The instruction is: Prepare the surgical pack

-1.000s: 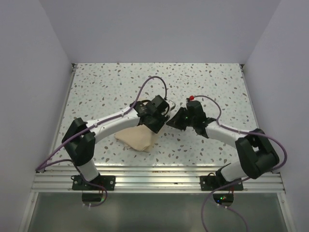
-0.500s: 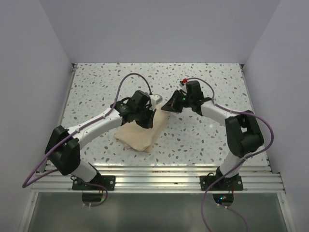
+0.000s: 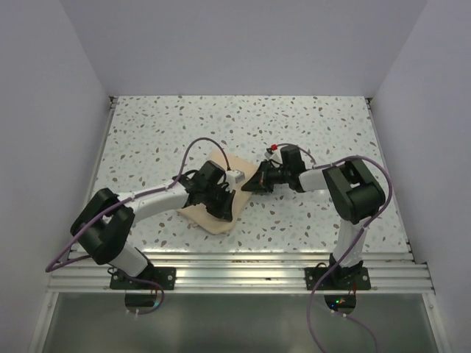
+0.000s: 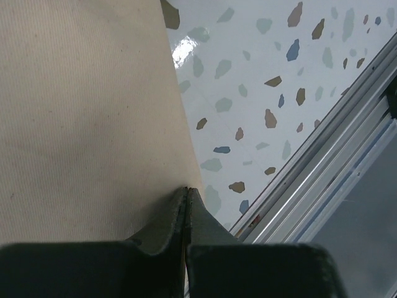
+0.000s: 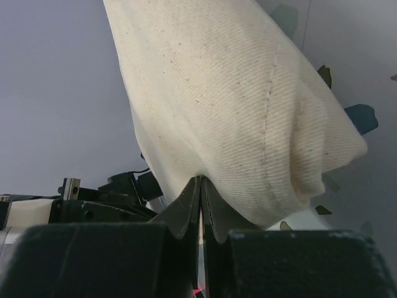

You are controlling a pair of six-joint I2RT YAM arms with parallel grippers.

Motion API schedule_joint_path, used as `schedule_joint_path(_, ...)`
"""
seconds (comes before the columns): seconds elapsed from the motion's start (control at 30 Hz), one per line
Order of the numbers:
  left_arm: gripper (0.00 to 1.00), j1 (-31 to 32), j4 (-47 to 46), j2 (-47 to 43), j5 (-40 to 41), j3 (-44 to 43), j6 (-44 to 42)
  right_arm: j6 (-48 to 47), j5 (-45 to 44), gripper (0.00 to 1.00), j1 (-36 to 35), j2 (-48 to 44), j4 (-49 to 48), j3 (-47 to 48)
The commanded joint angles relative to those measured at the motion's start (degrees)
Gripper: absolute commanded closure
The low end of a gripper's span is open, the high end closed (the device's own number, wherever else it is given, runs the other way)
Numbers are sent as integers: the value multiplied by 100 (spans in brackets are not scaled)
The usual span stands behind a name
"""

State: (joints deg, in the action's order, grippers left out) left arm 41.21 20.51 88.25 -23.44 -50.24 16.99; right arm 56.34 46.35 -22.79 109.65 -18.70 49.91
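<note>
- The tan cloth (image 3: 218, 222) of the surgical pack lies folded on the speckled tabletop (image 3: 162, 132), a little toward 7 o'clock from the middle in the top view.
- In that view the cloth runs from about 12 o'clock to a blunt corner at 6 o'clock. The corner is near the aluminium rail (image 3: 235, 266) at the tabletop's front edge but does not touch it.
- The left hand (image 4: 187, 190) is closed, with its two fingers pressed together and no gap between them.
- The left fingertips meet right at the edge of the cloth, on its 4 o'clock side in the top view. It is not possible to tell whether any fabric is nipped between them.
- In the left wrist view the cloth fills the 9 o'clock half. Bare tabletop and the rail lie toward 3 o'clock.
- The right hand (image 5: 200, 181) is clamped on the cloth, pinching a fold at the cloth's 2 o'clock corner.
- In the right wrist view a puffed lobe of fabric with a stitched seam rises from the pinch toward 12 o'clock, in front of the grey wall (image 5: 56, 81).
- The two hands sit near each other over the cloth, the left at 8 o'clock from the right.
- A purple cable (image 3: 193, 147) arcs above the left forearm.
</note>
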Motion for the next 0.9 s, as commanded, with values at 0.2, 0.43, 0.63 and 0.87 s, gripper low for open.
schedule_joint_path(0.2,100,-34,1065,-737,901,-161,-22,-981,-292,97,64,-478,970,88)
schedule_joint_path(0.43,100,-631,2307,-1828,2290,-241,638,-2249,-942,97,55,-1445,3677,976)
schedule_joint_path(0.63,100,-1633,2905,-1978,2467,58,1130,-2426,-1382,96,55,-1973,4462,1284)
schedule_joint_path(0.87,100,-2372,3328,-1407,1836,216,1622,-2390,-1365,96,64,-1912,4691,1469)
